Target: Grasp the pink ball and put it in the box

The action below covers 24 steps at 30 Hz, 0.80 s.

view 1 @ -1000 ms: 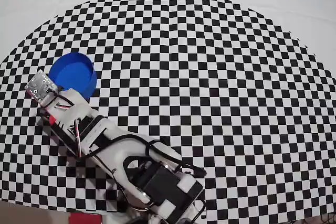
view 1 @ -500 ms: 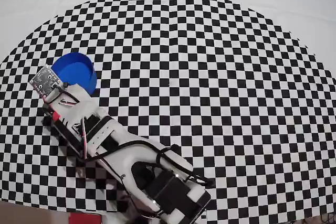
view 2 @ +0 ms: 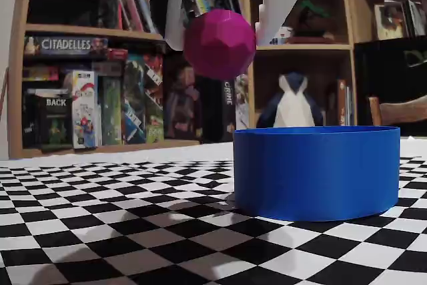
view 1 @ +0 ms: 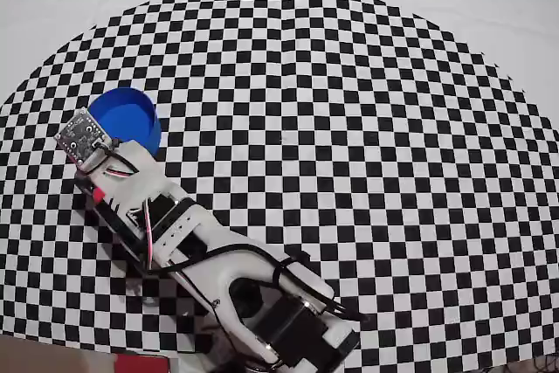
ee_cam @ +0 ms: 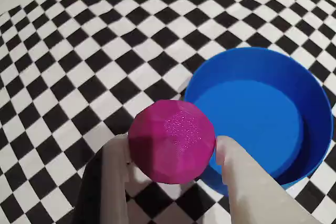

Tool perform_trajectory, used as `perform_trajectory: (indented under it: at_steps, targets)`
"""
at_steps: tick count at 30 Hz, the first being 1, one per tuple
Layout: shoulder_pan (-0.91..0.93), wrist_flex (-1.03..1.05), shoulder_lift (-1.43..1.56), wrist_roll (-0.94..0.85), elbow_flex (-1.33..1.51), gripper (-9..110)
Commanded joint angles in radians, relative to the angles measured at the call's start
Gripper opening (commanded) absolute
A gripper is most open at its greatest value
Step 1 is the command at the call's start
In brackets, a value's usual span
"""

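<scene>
Pink ball (ee_cam: 171, 141) clamped between the two pale fingers (ee_cam: 247, 182) of the tool (ee_cam: 173, 153), carried in the air well clear of the checkered surface (view 1: 349, 128); fixed view shows it higher than the rim of the box (view 2: 316, 171), so it can pass over the wall. Wrist view puts the ball over the box's near-left edge (ee_cam: 262, 114), not yet centred above the opening, so judged too early to release; overhead view hides ball under the arm (view 1: 175, 233)

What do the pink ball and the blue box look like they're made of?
The pink ball looks like matte plastic, perhaps 3D-printed: flat facets and a grainy patch show on top. The box looks like smooth rigid plastic, with thin even walls and a soft sheen. Neither is certain from looks alone.
</scene>
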Motion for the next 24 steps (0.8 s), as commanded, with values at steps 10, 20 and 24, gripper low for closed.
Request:
perform_trajectory:
  at_steps: [10,20,24]
  targets:
    - [0.037,-0.002,0.038,-0.006,-0.017,0]
    - [0.095,-0.008,0.038,-0.006,-0.02,0]
    - [0.117,-0.008,0.04,-0.006,-0.021,0]
